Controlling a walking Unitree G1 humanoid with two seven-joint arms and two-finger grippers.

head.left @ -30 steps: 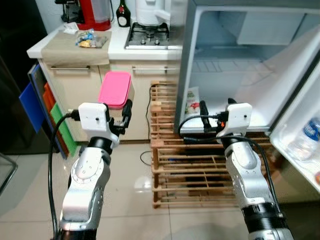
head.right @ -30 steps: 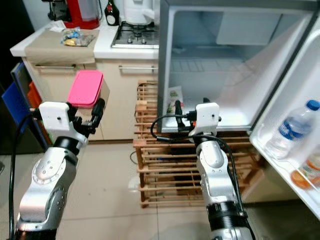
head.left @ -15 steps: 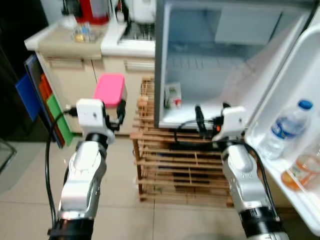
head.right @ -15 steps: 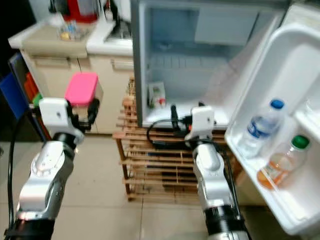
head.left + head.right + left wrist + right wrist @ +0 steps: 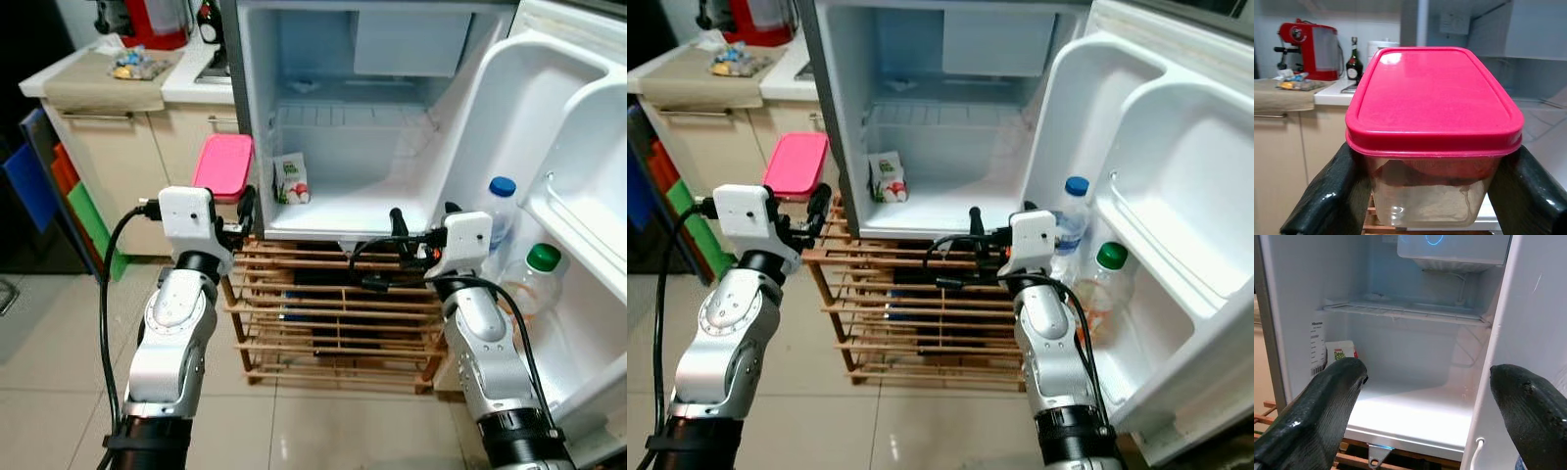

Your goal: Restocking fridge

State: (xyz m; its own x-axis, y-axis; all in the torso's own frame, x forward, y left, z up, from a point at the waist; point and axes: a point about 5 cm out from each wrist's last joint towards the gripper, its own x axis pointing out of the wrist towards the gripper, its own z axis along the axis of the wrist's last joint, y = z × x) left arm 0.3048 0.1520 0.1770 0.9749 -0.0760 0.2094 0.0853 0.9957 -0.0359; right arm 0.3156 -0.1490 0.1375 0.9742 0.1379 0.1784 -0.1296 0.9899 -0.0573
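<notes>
My left gripper is shut on a clear food box with a pink lid, holding it upright just left of the open fridge. Its fingers press the box from both sides. My right gripper is open and holds nothing, level with the fridge's bottom shelf and close in front of it. A small carton stands at the left of that shelf. A wire shelf runs above it.
The fridge door stands open on the right, holding a water bottle and a green-capped bottle. A wooden slatted rack carries the fridge. On the left are a kitchen counter and coloured boards.
The camera has swung so that the fridge now stands in the middle and the door shelves show. Both arms keep their pose, and the pink-lidded box stays in my left gripper.
</notes>
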